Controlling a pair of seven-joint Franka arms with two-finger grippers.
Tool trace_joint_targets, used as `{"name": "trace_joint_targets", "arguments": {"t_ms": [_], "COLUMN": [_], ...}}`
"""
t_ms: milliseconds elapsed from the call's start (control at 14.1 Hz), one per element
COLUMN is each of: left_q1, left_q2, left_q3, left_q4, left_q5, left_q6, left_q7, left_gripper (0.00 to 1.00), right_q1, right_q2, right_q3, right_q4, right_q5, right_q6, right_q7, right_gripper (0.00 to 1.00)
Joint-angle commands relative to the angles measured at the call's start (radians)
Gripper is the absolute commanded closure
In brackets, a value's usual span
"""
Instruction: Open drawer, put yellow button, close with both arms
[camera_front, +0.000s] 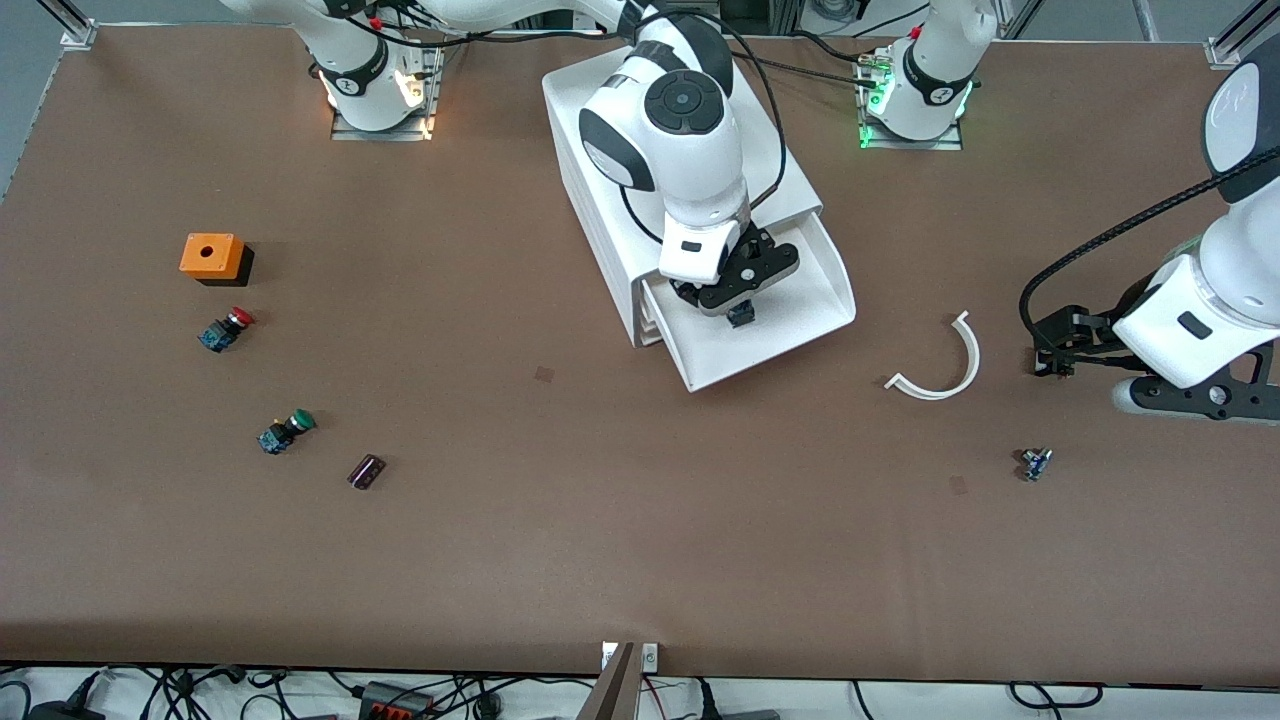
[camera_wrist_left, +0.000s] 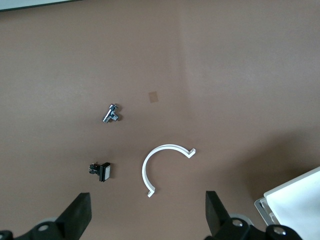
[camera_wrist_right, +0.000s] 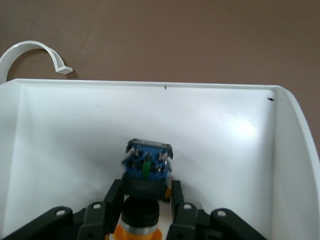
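One yellow button (camera_wrist_right: 145, 200) is being released from the opening fingers of the right gripper (camera_front: 738, 300) over the open drawer (camera_front: 800, 330). The left gripper (camera_wrist_left: 147, 212), jaws wide, waits over the table. Two other push-buttons are counted: one red-capped switch (camera_front: 225, 329), one green-capped switch (camera_front: 286, 430)

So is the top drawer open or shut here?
Open: the drawer is pulled out of the cabinet, with the right gripper releasing the yellow button into it.

Bare floor of open drawer (camera_front: 800, 300) around right gripper (camera_front: 738, 305), walls alongside.
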Motion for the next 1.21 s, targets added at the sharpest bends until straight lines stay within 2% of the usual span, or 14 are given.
{"name": "trace_joint_targets", "arguments": {"t_ms": [0, 427, 569, 711, 924, 1066, 1137], "left_q1": [0.000, 0.001, 0.003, 0.006, -0.012, -0.038, -0.041], "left_q2": [0.011, 0.009, 0.006, -0.002, 0.003, 0.000, 0.001], "left_q3": [-0.009, -0.009, -0.011, -0.008, -0.015, -0.029, -0.060], "left_q4": [0.030, 0.030, 0.030, 0.029, 0.003, -0.077, -0.120], "left_q5": [0.013, 0.013, 0.006, -0.055, -0.066, -0.068, -0.068], "left_q6": [-0.010, -0.013, -0.014, -0.017, 0.001, 0.084, 0.133], "left_q7": [-0.012, -0.012, -0.014, -0.035, -0.237, -0.398, -0.435], "left_gripper": [0.00, 0.00, 0.00, 0.00, 0.00, 0.00, 0.00], "right_q1": [0.011, -0.012, -0.055, -0.107, -0.214, -0.293, -0.317], "right_q2": [0.019, 0.004, -0.027, -0.061, -0.075, -0.076, -0.076], "right_q3": [-0.019, -0.025, -0.024, -0.025, -0.021, -0.020, -0.020], "right_q4": [0.047, 0.149, 0.163, 0.162, 0.153, 0.116, 0.114], "right_q5": [-0.017, -0.015, -0.015, -0.015, -0.011, -0.012, -0.017], "right_q6": [-0.019, -0.072, -0.121, -0.199, -0.264, -0.304, -0.337], "right_q7": [0.018, 0.058, 0.057, 0.054, 0.050, 0.049, 0.047], "right_gripper": [0.00, 0.00, 0.00, 0.00, 0.00, 0.00, 0.00]}}
